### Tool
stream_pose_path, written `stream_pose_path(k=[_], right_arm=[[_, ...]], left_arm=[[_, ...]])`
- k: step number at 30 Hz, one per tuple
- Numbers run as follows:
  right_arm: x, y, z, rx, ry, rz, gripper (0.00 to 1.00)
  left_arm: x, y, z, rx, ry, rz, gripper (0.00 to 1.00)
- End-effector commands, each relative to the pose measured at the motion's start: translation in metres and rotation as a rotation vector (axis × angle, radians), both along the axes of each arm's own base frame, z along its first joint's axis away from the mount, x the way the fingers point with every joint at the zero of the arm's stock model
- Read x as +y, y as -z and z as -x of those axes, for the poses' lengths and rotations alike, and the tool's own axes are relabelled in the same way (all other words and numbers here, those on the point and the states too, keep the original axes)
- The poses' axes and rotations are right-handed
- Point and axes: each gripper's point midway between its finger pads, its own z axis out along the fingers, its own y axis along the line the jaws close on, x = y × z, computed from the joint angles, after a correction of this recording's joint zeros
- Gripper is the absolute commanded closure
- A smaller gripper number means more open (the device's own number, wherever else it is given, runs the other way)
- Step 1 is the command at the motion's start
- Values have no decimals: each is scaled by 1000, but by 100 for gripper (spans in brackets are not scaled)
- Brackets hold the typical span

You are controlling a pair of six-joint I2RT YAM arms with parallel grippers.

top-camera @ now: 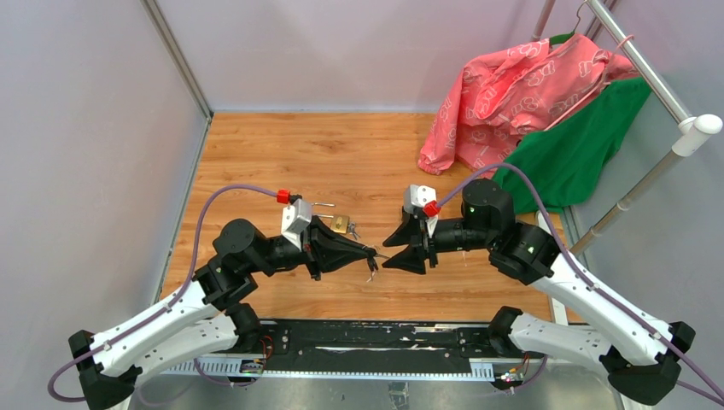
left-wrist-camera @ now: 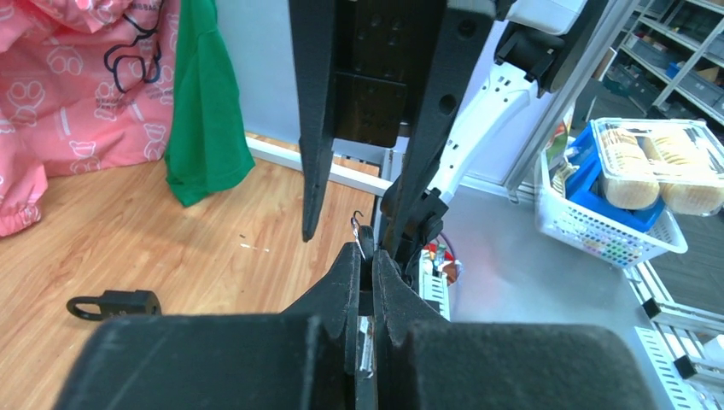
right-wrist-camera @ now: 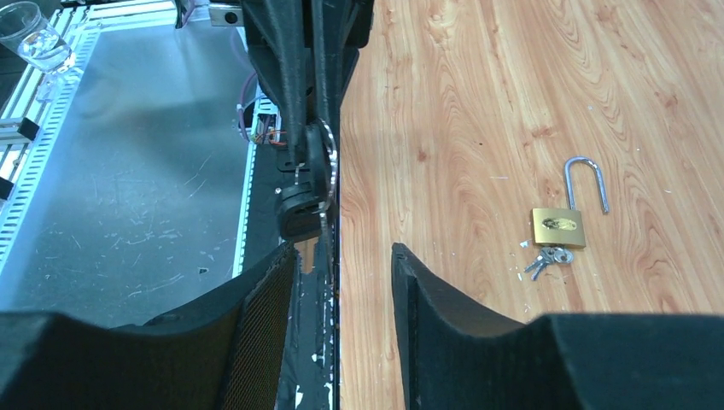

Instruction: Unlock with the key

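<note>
My left gripper [top-camera: 369,254] is shut on a black-headed key [right-wrist-camera: 299,209] with a metal ring [right-wrist-camera: 329,166]. The key head [left-wrist-camera: 365,239] pokes out between its fingertips. My right gripper [top-camera: 387,254] faces it tip to tip, open, its fingers [left-wrist-camera: 314,128] straddling the key without touching it. In the right wrist view the key hangs just past the right gripper [right-wrist-camera: 341,256]. A brass padlock [right-wrist-camera: 559,226] lies flat on the wooden table [top-camera: 341,154], one shackle leg outside its body, with a small bunch of keys [right-wrist-camera: 546,259] beside it. The padlock [top-camera: 340,224] lies just behind my left gripper.
Pink and green clothes [top-camera: 529,94] hang from a rack [top-camera: 674,111] at the back right. A black rail [top-camera: 376,337] runs along the table's near edge. Off the table stand a white basket with food boxes [left-wrist-camera: 615,196] and a glass [right-wrist-camera: 30,38].
</note>
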Motion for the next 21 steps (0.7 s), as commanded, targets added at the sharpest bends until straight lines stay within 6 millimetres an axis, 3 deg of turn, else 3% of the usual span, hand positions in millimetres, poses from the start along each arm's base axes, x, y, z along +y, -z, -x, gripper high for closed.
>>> stream_pose_path(k=[1, 5, 11, 17, 18, 21], right_arm=[[6, 1, 0, 10, -10, -9, 53], [10, 1, -1, 20, -24, -13, 65], [13, -3, 1, 29, -41, -28, 97], [12, -10, 1, 8, -39, -35, 100], [11, -10, -1, 3, -26, -27, 100], [7, -6, -14, -36, 40, 36, 100]], left_arm=[[3, -23, 10, -48, 35, 64, 100], [3, -24, 10, -53, 37, 76, 100], [3, -22, 10, -58, 35, 76, 100], [2, -19, 8, -60, 29, 70, 100], [2, -19, 7, -59, 25, 71, 94], [2, -16, 2, -37, -1, 64, 61]])
